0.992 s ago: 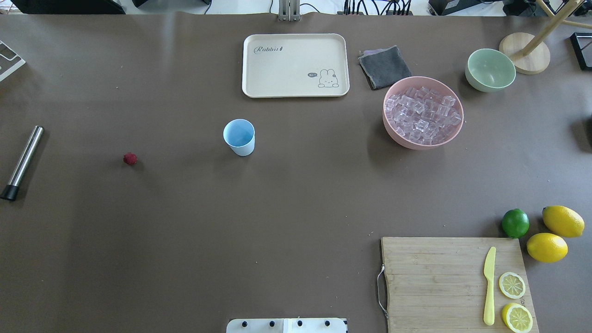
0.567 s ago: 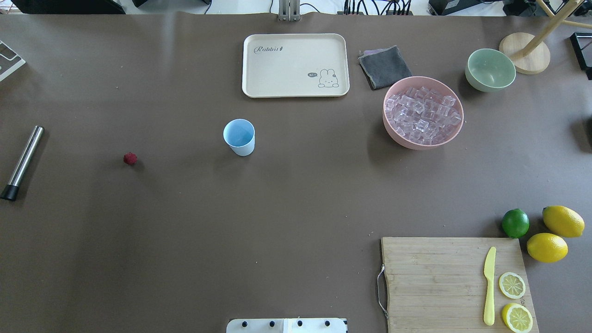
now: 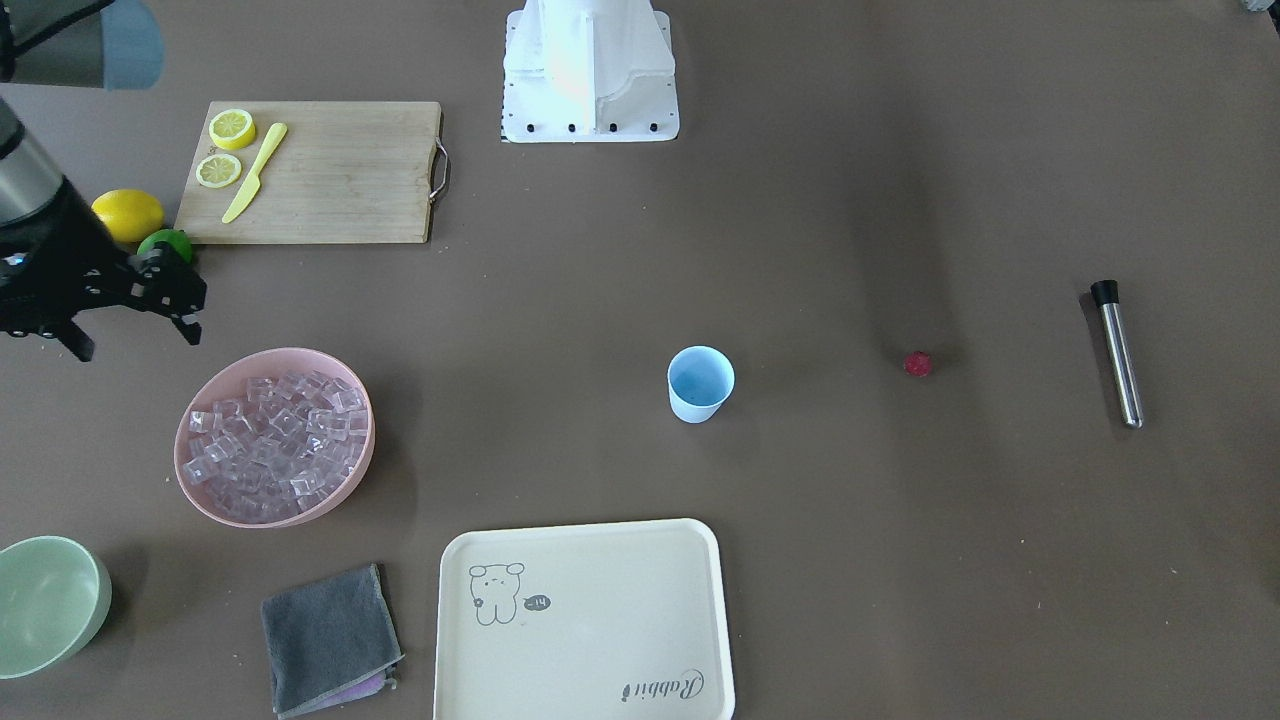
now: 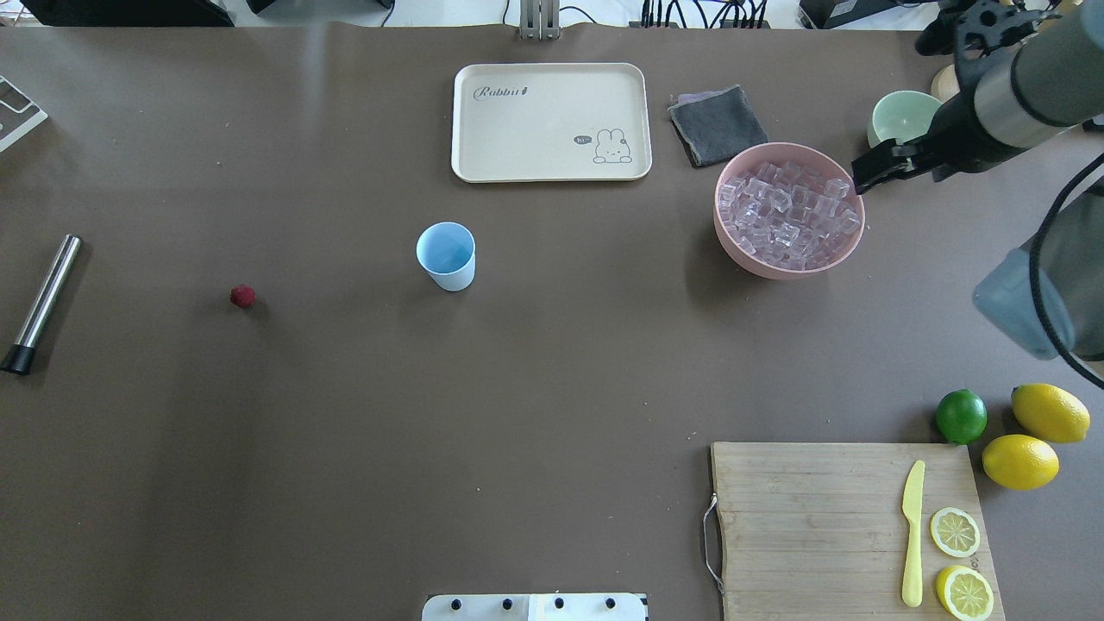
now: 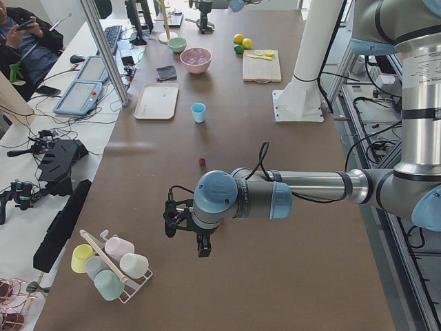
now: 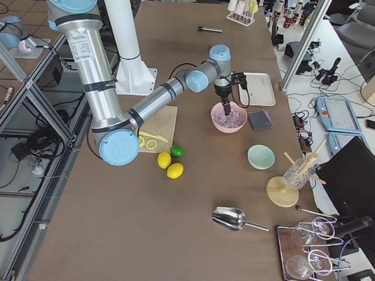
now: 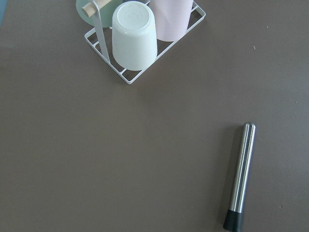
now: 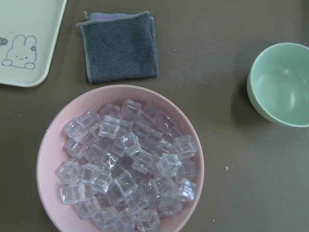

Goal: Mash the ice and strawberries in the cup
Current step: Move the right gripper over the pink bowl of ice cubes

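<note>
The ice [image 4: 789,216] is a heap of clear cubes in the pink bowl [image 4: 721,231], also seen in the right wrist view [image 8: 128,164]. The light blue cup [image 4: 446,254] stands upright and empty mid-table. The dark red strawberry [image 4: 242,296] lies alone to its left. My right gripper [image 4: 865,179] hangs above the bowl's right rim; in the front view [image 3: 135,340] its fingers stand apart and hold nothing. My left gripper [image 5: 186,238] shows only in the exterior left view, over the table's left end; it is open.
A steel muddler [image 4: 41,302] lies at the far left, below my left wrist [image 7: 240,176], near a rack of cups [image 7: 140,38]. A cream tray [image 4: 550,121], grey cloth [image 4: 716,125], green bowl [image 4: 901,121], cutting board [image 4: 828,526], lime and lemons [image 4: 1020,461] are there too.
My right arm has come into the overhead view from the right, and its gripper now hangs by the pink bowl's right rim. Cup, strawberry and muddler have not moved.
</note>
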`<action>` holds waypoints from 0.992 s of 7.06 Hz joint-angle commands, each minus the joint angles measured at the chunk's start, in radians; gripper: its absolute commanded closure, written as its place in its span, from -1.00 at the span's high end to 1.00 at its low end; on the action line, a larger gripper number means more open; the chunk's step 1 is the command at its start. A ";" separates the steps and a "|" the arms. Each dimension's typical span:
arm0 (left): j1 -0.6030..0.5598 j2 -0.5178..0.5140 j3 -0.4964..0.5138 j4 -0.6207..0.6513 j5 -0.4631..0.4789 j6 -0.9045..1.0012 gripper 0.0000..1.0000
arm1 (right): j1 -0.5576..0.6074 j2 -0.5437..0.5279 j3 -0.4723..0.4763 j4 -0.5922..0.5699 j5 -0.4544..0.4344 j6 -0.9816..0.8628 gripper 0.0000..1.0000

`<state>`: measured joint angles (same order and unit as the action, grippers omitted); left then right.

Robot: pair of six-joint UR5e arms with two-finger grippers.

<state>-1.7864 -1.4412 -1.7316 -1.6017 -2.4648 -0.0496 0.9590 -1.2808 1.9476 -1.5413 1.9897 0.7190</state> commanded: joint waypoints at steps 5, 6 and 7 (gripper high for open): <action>-0.001 -0.001 0.007 -0.003 0.000 0.001 0.98 | -0.181 0.099 -0.068 -0.031 -0.325 0.395 0.97; -0.002 0.001 0.004 -0.003 -0.002 0.001 0.98 | -0.184 0.118 -0.073 -0.040 -0.325 0.524 0.96; -0.001 -0.001 0.006 -0.003 -0.002 0.001 0.98 | -0.181 0.123 -0.087 -0.039 -0.325 0.566 0.84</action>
<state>-1.7878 -1.4410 -1.7264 -1.6045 -2.4663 -0.0491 0.7772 -1.1696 1.8747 -1.5787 1.6656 1.2037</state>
